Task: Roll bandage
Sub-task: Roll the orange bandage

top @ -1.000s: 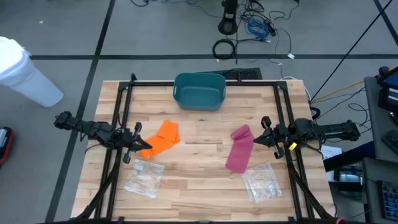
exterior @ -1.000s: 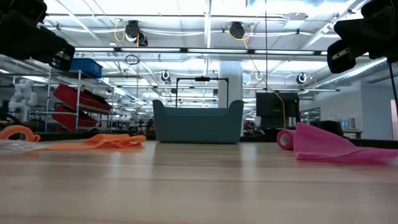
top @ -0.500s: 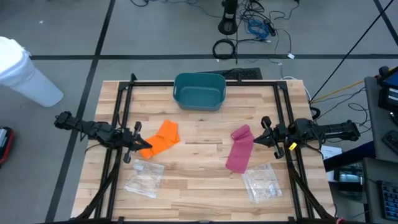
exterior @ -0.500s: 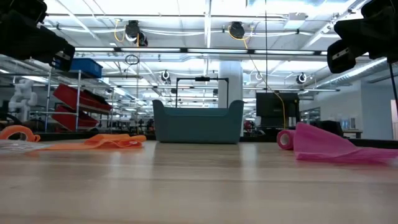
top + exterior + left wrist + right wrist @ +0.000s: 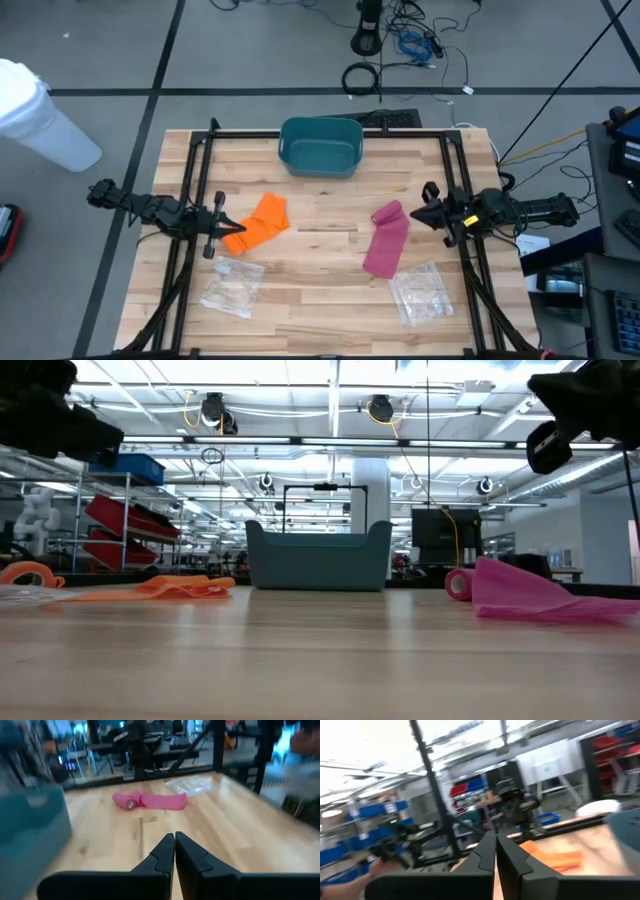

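Soft pink bandage (image 5: 386, 240), partly rolled at its far end, lies limp near our right gripper (image 5: 424, 214), which like our left gripper (image 5: 222, 227) is closed and empty; we judge it light, best pinched at the roll.

You get bright, even overhead light, ceiling glare in the low view, and motion-blurred wrist views.

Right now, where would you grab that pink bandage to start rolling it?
Probably at the already rolled end of the pink bandage, the end nearer the teal bin. It is rounded and raised, unlike the flat tail, so the nearby shut right pincer could open and come from above.
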